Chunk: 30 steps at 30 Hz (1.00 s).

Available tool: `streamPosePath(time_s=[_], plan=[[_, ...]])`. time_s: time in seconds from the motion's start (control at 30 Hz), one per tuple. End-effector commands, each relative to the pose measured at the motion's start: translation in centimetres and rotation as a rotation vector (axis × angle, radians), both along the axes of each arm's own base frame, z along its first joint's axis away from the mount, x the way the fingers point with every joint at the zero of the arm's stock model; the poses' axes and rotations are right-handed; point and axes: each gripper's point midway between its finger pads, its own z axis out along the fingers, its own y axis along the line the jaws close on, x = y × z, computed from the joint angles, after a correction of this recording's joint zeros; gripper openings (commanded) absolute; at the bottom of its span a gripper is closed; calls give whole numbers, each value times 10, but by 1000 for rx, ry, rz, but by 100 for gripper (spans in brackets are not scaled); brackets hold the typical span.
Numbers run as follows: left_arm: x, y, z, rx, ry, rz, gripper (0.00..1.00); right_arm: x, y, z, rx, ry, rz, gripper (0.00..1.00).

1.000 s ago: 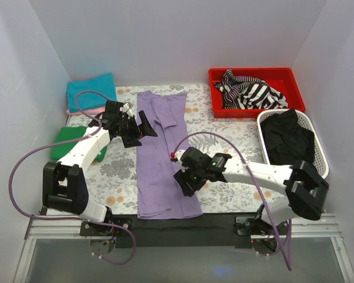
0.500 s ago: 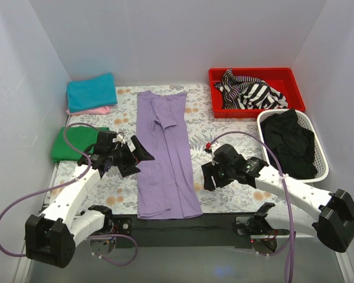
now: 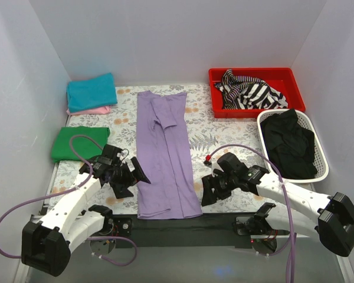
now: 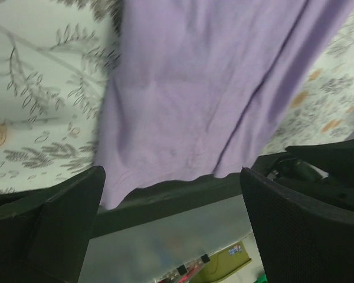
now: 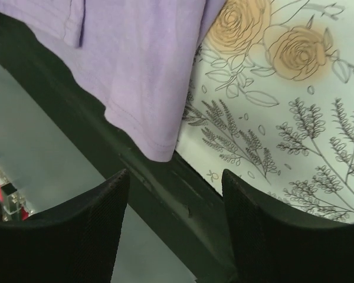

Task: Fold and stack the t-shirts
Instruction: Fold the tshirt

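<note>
A lavender t-shirt (image 3: 164,154), folded lengthwise into a long strip, lies down the middle of the floral table. Its bottom hem reaches the dark front edge (image 3: 183,226). My left gripper (image 3: 135,183) stands open just left of that hem; its wrist view shows the shirt (image 4: 194,88) beyond the wide-apart fingers (image 4: 307,236). My right gripper (image 3: 205,193) is open to the right of the hem. The shirt's corner (image 5: 147,76) lies just ahead of its empty jaws. A teal t-shirt (image 3: 92,91) lies folded on a pink one (image 3: 94,110) at back left, a green one (image 3: 76,143) nearer.
A red bin (image 3: 295,88) holding striped cloth stands at the back right. A white basket (image 3: 321,154) with black cloth sits in front of it. Grey walls close in the left, back and right. Purple cables loop from both arms.
Both arms have pulled back toward the near edge. The left gripper went from the shirt's upper part down to its hem; the right moved off the shirt to its lower right corner.
</note>
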Motion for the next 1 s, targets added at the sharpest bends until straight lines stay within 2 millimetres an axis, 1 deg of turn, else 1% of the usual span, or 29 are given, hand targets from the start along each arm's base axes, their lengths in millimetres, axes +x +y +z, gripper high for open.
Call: streamPosePath(time_s=[0.0,0.07,0.1,0.17,0.3,0.37,0.5,0.6,0.67,0.8,0.87,0.97], plan=[[-30,9,-9,51,87,13,98,-9,9,9,85,29,26,70],[-34,7,-7,57,90,5,98,-10,7,5,90,32,19,70],[-33,7,-5,56,87,6,98,-12,9,5,102,37,22,70],[-38,11,-9,88,105,2,98,-12,9,1,104,41,18,70],[-39,11,-16,111,136,-9,98,-18,15,-5,140,87,26,70],[-41,8,-18,114,158,-23,98,-18,20,-2,174,91,40,70],[-56,4,-28,160,228,-72,98,-15,26,2,192,92,43,70],[-64,5,-34,191,268,-82,98,-14,30,2,201,96,56,70],[-69,4,-39,199,291,-96,98,-15,30,0,200,110,53,69],[-76,0,-40,185,326,-107,98,-22,29,-5,199,147,51,68],[-81,0,-44,185,344,-111,98,-23,29,-8,196,148,50,67],[-87,-1,-49,186,377,-117,98,-27,27,-15,176,178,42,63]])
